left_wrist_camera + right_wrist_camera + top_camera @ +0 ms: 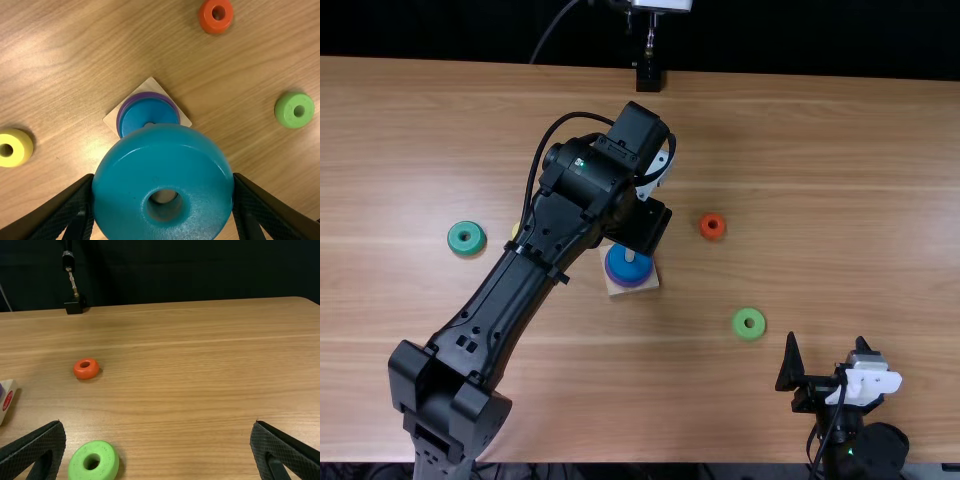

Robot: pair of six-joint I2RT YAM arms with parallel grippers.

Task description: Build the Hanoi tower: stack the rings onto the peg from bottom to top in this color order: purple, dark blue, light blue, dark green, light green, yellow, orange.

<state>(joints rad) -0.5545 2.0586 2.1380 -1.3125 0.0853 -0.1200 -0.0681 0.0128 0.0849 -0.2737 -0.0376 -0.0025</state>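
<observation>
- My left hand (163, 176) has the light blue ring (162, 152) between its fingers, which stand as wide apart as the ring, one at each side.
- I hold it above the worktop (800, 150), near the peg (630, 255); I judge that lining up and lowering is the step in hand.
- I should centre the hole over the peg tip, keep the ring level, and go down straight and slowly.
- Off centre, its rim could catch the tip and tilt or shove the base (151, 85).
- I should let go only once it sits flat, opening evenly, then lift straight up.
- On the peg, purple (148, 94) lies under dark blue (145, 112), the right order so far.
- My right hand (826, 342) is wide open, with nothing between its fingers, by the worktop's near right corner.
- Dark green (467, 238) lies towards the left edge; I judge it next.
</observation>
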